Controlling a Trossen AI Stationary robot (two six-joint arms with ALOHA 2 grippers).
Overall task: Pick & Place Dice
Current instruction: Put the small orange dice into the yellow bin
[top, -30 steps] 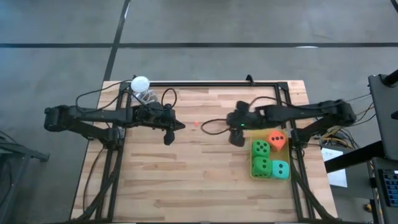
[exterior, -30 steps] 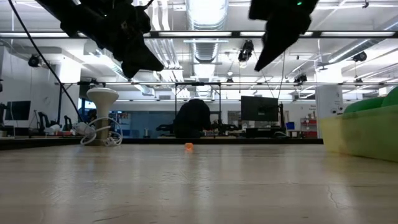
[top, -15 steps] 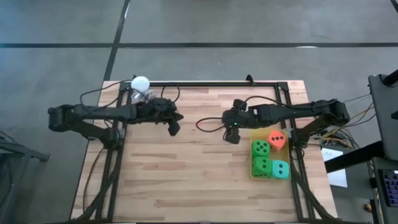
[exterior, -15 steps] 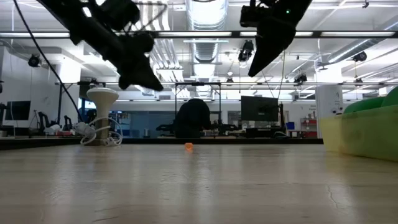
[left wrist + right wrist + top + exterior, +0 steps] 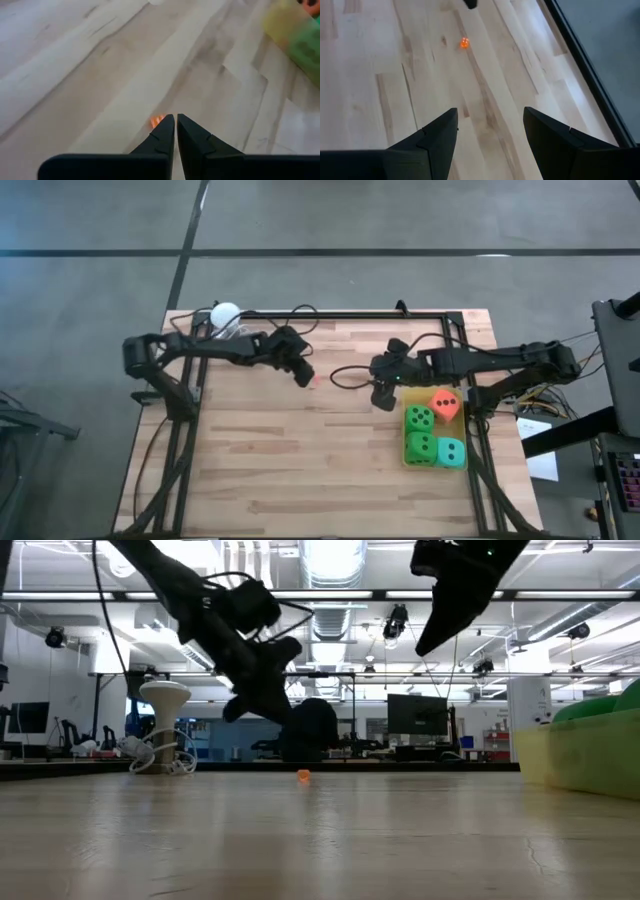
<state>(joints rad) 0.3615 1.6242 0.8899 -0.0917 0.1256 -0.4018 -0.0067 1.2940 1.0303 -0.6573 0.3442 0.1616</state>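
Left gripper [image 5: 303, 374], clenched on nothing, hangs over the table [image 5: 300, 470] just beside a tiny orange piece [image 5: 315, 379]. Right gripper [image 5: 381, 396] gapes empty at ten o'clock of the dice [image 5: 432, 432], which sit clustered in a yellow tray [image 5: 409, 462] by the right edge.

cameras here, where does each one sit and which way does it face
High view: overhead, looking down; both arms, table, dice.
Low view: table height, facing the room; both arms overhead.
Left wrist view: over shut left gripper, facing the orange speck.
Right wrist view: over open right gripper.
Shared: both wrist views show the speck.
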